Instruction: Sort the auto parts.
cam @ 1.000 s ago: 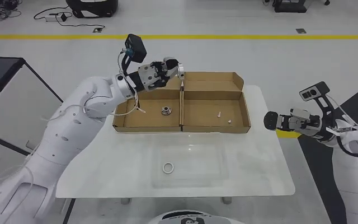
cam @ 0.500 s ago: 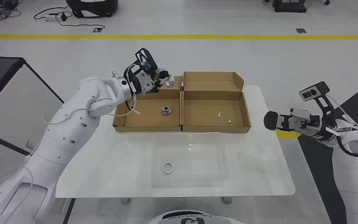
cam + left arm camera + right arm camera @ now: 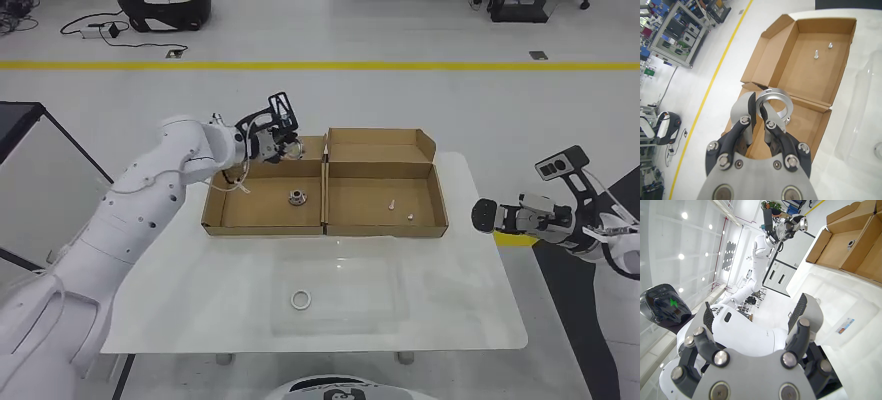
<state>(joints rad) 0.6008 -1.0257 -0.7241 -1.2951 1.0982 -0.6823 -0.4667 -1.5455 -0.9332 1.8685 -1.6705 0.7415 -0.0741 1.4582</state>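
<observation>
- Our left hand [image 3: 758, 106] is clenched on a metal collar ring [image 3: 774, 102]. One pad sits inside the bore and the other outside, so they pinch the ring's wall.
- In the top view the left hand [image 3: 283, 146] holds the collar ring [image 3: 295, 150] in the air over the far rim of the left cardboard box [image 3: 255, 208].
- We also see the ring [image 3: 804, 223] from the right wrist view, raised well above the worktop at the tip of the left hand [image 3: 794, 222].
- A flanged metal part [image 3: 297, 197] lies on the floor of the left box, near the wall it shares with the right cardboard box [image 3: 360, 205]. From the left wrist it peeks out just behind the held ring [image 3: 787, 120].
- The two boxes stand side by side, touching, at the far side of the white worktop [image 3: 190, 290].
- Two small bolts [image 3: 816, 55] lie near each other on the floor of the right box, apart from its walls.
- A clear plastic tray [image 3: 385, 300] sits on the worktop in front of the boxes, with a second metal ring [image 3: 300, 298] lying flat in it.
- Our right hand [image 3: 484, 215] hangs beyond the right edge of the worktop, well apart from the boxes. Its fingers [image 3: 802, 311] are spread wide and grasp nothing.
</observation>
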